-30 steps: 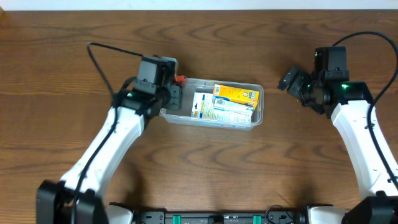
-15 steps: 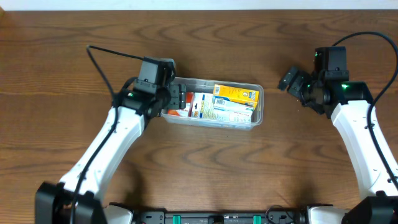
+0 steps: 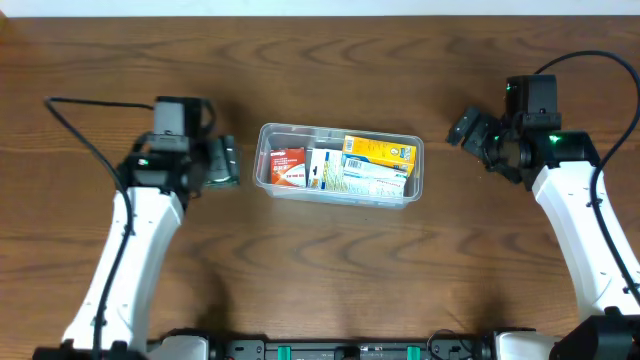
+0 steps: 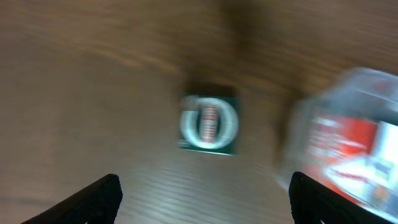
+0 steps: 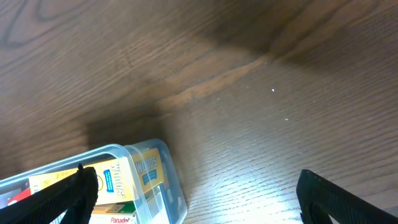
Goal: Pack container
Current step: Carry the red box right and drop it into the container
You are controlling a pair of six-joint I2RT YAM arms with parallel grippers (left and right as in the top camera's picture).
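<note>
The clear plastic container lies in the middle of the table and holds a red box, a white and green box and a yellow box. My left gripper hovers just left of the container, open and empty. Its blurred wrist view shows a small green box on the table ahead of the fingers and the container's end with the red box at right. My right gripper hangs open to the right of the container, apart from it.
Bare wood-grain table surrounds the container on all sides. A black cable loops out to the left of the left arm. The table's far edge runs along the top of the overhead view.
My left gripper opened at the container's left end, left the red box inside, and drew back to the left. The right arm has not moved.
</note>
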